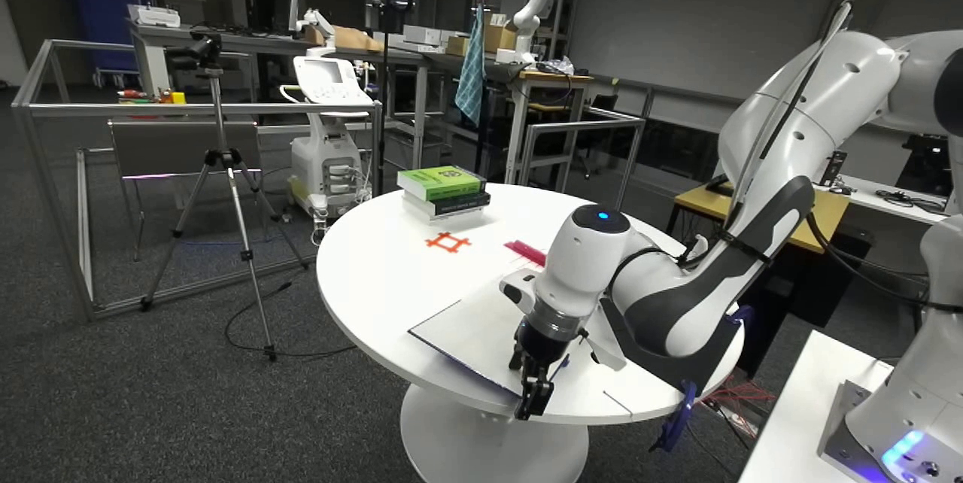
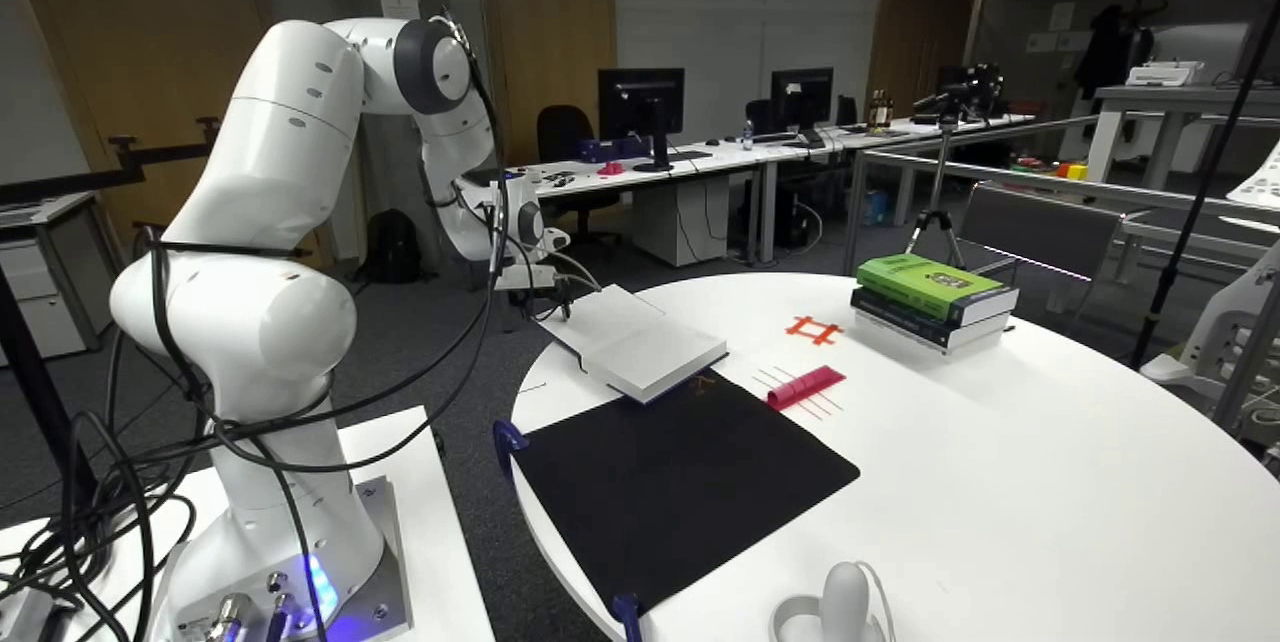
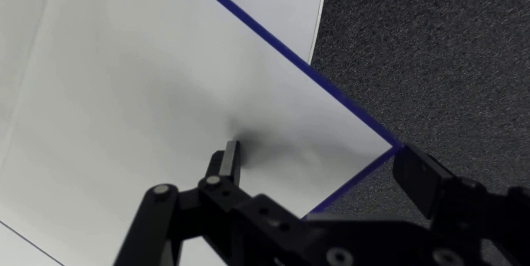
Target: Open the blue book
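So the blue book (image 2: pixel 625 337) can be seen lying open on the white round table (image 2: pixel 1000 482), right by the black mat (image 2: pixel 690 482). Jaws of the gripper (image 3: pixel 319 154) are properly shown in the wrist view, spread wide, one finger (image 3: pixel 230 162) over the cover's white inside, the other right at its corner. Whether it's touched can't be made out. Part of the book's blocked by the arm (image 1: pixel 669 295) in an exterior view.

The blue book (image 3: pixel 157 100) runs off the wrist view's upper left, the gripper (image 3: pixel 319 151) off the bottom edge, and in an exterior view, at lower right, the arm (image 1: pixel 688 310) hides much of the black mat (image 1: pixel 677 369).
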Robot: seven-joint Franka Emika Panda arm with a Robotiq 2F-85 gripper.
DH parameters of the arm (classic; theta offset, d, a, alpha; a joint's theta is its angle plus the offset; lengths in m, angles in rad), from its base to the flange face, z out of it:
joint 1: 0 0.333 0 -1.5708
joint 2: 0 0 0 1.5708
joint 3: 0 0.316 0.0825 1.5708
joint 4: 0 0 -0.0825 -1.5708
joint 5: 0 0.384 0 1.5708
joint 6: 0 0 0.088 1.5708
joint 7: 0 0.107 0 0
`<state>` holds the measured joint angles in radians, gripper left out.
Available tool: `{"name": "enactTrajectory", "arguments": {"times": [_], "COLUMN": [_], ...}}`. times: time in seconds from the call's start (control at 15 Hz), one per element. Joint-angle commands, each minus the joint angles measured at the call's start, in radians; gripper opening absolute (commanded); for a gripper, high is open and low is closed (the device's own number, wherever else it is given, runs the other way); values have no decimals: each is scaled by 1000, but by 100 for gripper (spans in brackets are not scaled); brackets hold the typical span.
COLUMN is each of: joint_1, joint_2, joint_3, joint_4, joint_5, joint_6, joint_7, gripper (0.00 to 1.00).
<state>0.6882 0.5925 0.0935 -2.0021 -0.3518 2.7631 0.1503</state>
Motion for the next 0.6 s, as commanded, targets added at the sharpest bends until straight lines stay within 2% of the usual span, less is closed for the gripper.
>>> {"name": "enactTrajectory", "arguments": {"times": [0.0, 0.53], "joint_1": [28, 51], "joint_2": [23, 78], "joint_3": [-29, -57], "joint_4": [34, 65], "joint_5": [-13, -16], "joint_6": [-39, -63], "joint_7": [21, 22], "gripper": [100, 100]}}
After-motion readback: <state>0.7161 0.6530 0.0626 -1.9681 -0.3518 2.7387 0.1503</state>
